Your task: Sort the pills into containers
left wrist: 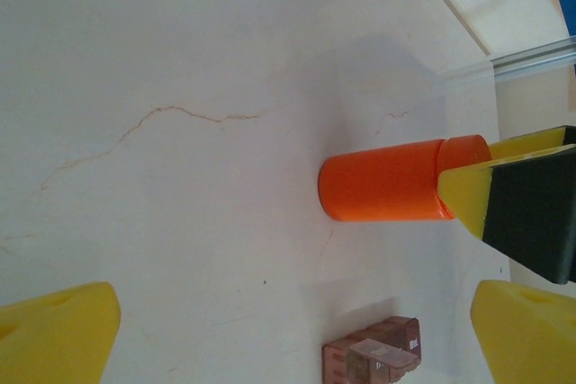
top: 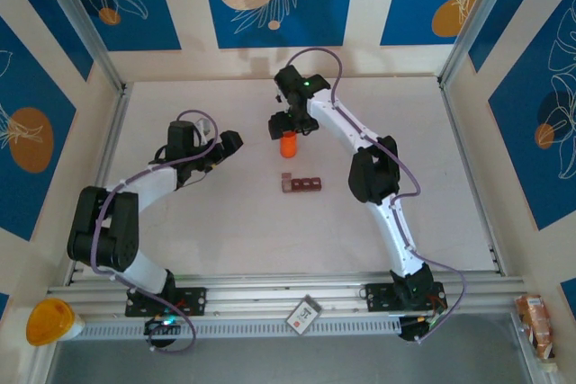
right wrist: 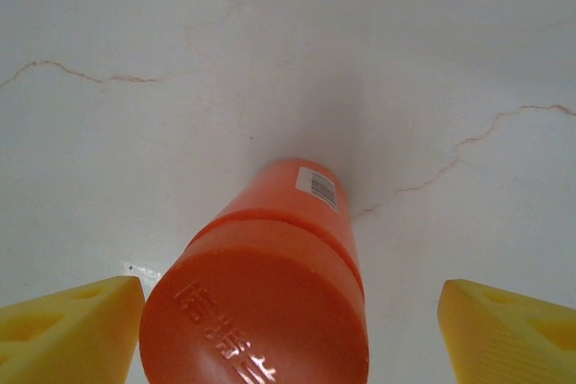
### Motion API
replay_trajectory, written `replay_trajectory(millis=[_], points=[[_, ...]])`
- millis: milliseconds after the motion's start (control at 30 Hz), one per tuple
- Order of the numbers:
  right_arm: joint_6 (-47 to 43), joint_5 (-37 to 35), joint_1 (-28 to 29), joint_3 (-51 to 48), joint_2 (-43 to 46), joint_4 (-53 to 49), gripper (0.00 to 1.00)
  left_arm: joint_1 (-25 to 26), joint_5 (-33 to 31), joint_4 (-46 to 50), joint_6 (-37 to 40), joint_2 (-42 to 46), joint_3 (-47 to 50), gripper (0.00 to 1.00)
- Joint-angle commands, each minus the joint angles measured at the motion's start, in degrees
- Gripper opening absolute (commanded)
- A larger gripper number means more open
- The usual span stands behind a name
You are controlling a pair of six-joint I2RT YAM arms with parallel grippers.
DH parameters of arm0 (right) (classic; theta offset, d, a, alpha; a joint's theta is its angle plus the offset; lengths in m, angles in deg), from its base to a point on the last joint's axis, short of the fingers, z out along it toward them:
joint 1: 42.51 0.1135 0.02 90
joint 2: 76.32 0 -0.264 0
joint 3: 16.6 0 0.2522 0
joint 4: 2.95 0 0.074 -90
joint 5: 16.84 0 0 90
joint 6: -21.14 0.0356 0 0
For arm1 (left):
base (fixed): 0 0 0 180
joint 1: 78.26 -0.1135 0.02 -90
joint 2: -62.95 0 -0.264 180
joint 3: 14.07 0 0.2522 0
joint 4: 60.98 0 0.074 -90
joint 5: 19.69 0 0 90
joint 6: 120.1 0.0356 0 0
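Observation:
A bright orange bottle (top: 288, 144) stands upright on the white table (top: 198, 222), capped, with a small label (right wrist: 317, 188) on its side. My right gripper (top: 287, 126) hangs over it, open, its yellow fingers (right wrist: 76, 330) either side of the cap (right wrist: 261, 312); the left one is close to the cap and the right one stands apart. The containers (top: 302, 184), a dark reddish-brown four-compartment strip, lie just in front of the bottle. One clear lid (left wrist: 382, 354) is lifted. My left gripper (top: 230, 142) is open to the bottle's left, facing the bottle (left wrist: 382, 181). The pills are out of view.
Aluminium rails (top: 270, 294) edge the table on the near side and both flanks. A yellow-lidded jar (top: 49, 321) sits off the table at the near left, a small card (top: 303, 314) on the front rail, and a packet (top: 536, 325) at the near right.

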Motion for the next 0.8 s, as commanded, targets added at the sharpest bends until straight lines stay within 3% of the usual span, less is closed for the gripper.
replay_trajectory(millis=[0, 300, 400, 567, 767], points=[[-0.9, 2.2, 0.1, 1.6, -1.4, -1.8, 0.85, -0.7, 1.9, -2.1, -1.2, -0.7, 0.1, 1.00], [-0.6, 3.5, 0.0, 0.6, -1.9, -1.2, 0.73, -0.7, 2.1, -2.1, -1.3, -0.5, 0.3, 1.00], [-0.6, 4.5, -0.2, 0.7, -2.0, -1.0, 0.64, -0.7, 2.2, -2.1, -1.2, -0.5, 0.2, 1.00], [-0.5, 5.0, -0.5, 0.9, -2.1, -1.1, 0.61, -0.7, 2.9, -2.2, -1.0, -0.8, -0.1, 1.00], [-0.7, 5.4, -0.6, 1.3, -1.7, -1.4, 0.41, -0.7, 5.2, -0.9, 0.1, -2.2, -2.2, 1.00]])
